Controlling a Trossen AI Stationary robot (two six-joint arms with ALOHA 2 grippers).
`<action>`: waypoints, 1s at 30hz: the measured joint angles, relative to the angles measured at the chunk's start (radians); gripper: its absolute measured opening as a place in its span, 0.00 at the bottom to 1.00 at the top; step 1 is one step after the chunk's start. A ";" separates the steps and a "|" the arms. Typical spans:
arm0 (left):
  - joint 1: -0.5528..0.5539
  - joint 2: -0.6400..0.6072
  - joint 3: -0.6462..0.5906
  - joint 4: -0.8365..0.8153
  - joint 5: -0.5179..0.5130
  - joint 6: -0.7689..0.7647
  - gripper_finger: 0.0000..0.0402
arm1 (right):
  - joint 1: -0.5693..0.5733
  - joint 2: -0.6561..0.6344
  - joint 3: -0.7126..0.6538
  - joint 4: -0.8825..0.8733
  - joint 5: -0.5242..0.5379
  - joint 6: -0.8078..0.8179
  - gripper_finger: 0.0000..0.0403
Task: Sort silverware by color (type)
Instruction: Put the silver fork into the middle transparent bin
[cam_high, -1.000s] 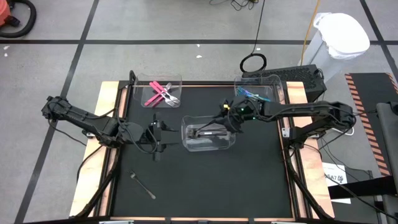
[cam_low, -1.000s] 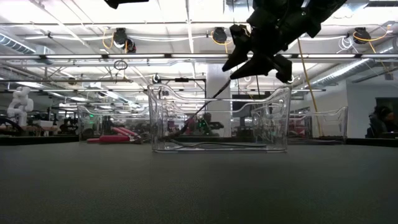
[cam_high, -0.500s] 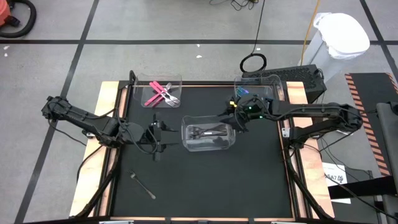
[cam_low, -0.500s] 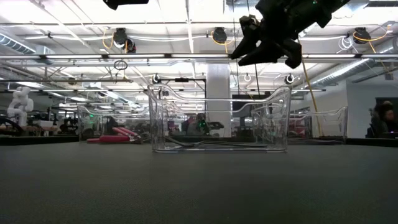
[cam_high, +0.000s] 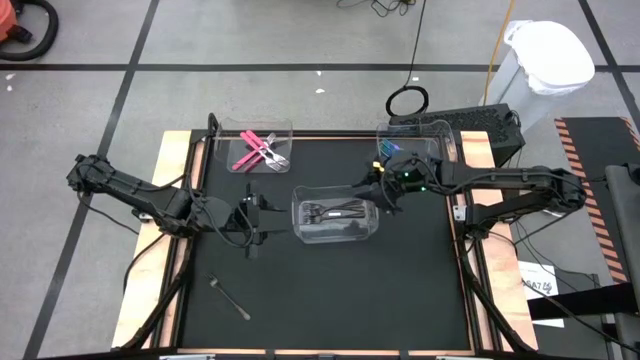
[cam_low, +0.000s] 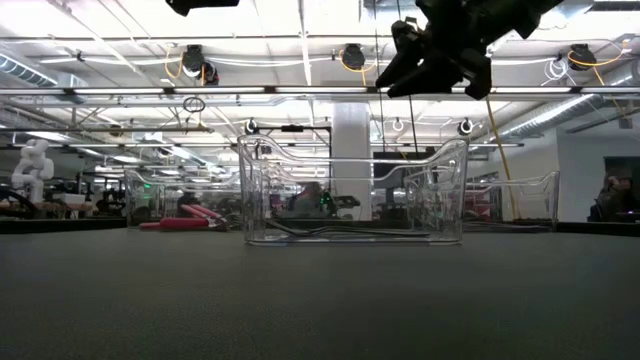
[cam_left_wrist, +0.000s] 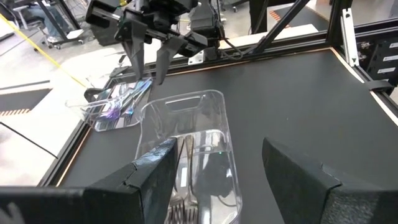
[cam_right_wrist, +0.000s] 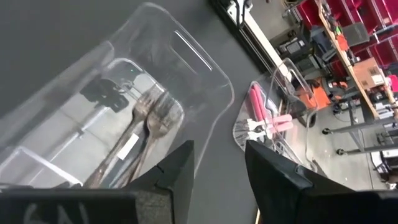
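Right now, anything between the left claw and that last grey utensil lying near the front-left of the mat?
Nothing visible. The grey utensil lies alone on the black mat; the left claw, open, hovers beside the middle bin, with bare mat between.

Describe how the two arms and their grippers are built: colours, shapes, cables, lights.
Both arms are black, slim and jointed, with dark cables alongside. The left gripper has two broad, blocky black fingers. The right gripper has the same broad, blocky fingers, and a small green light glows near its wrist.
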 joint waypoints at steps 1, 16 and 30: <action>0.000 0.000 0.000 -0.002 0.000 0.000 0.59 | 0.006 0.000 0.000 0.000 -0.001 0.000 0.35; -0.004 0.000 0.000 -0.183 0.000 -0.238 0.59 | 0.174 0.000 0.000 0.017 -0.004 0.107 0.35; -0.167 0.055 -0.104 -0.246 -0.038 -0.716 0.59 | 0.313 0.001 0.000 0.052 -0.002 0.287 0.35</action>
